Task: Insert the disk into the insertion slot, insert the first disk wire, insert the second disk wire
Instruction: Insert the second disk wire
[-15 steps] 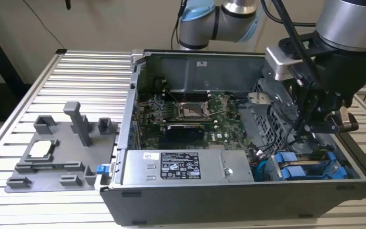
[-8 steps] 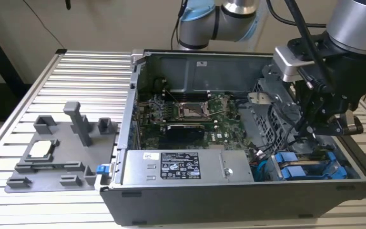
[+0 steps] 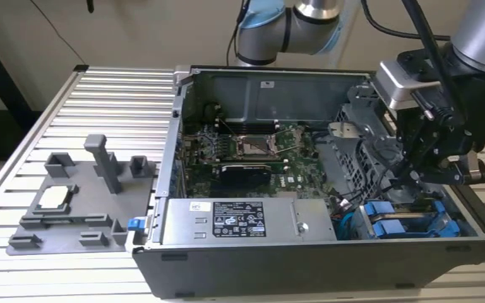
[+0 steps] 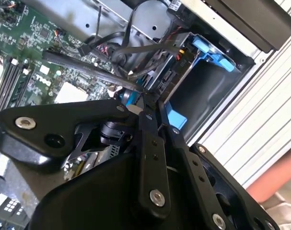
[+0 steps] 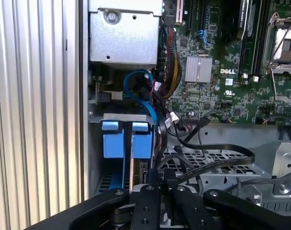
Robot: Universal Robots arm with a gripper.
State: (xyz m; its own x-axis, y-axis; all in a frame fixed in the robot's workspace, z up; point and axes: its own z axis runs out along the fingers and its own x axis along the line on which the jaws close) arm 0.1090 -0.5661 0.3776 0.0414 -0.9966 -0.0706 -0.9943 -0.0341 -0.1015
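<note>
1. The robot's black metal gripper (image 5: 160, 178) is reaching down inside the big black computer case (image 3: 310, 265), at the case's corner on the exterior view's right.
2. The jaws are squeezing close together. I cannot tell if they are pinching a wire end between them.
3. The flat disk in its bright blue plastic holder (image 5: 121, 143) is already sitting in the grey metal slot (image 5: 128, 116) in that same corner of the case. Its two blue handle tabs are sticking out.
4. So I think the disk step is done and the robot is working on the wires now. The gripper is hanging just beside the disk, right among the wires.
5. Plugging in a wire is calling for care, I think. The plug has to be lining up straight with the end of the disk, and the push has to be gentle.
6. Thick black wires (image 5: 217, 163) are looping across the case close to the gripper, and a thin blue wire (image 5: 135, 79) is curling above the disk. These may be getting in the way or snagging.
7. Also inside the case, a grey metal power box with a label (image 3: 238, 221) is sitting along the front wall, and a green circuit board (image 3: 251, 151) is lying in the middle.
8. Outside the case, a grey plastic holder block (image 3: 74, 202) is resting on the ridged metal table (image 3: 116, 101), well apart from the gripper.
</note>
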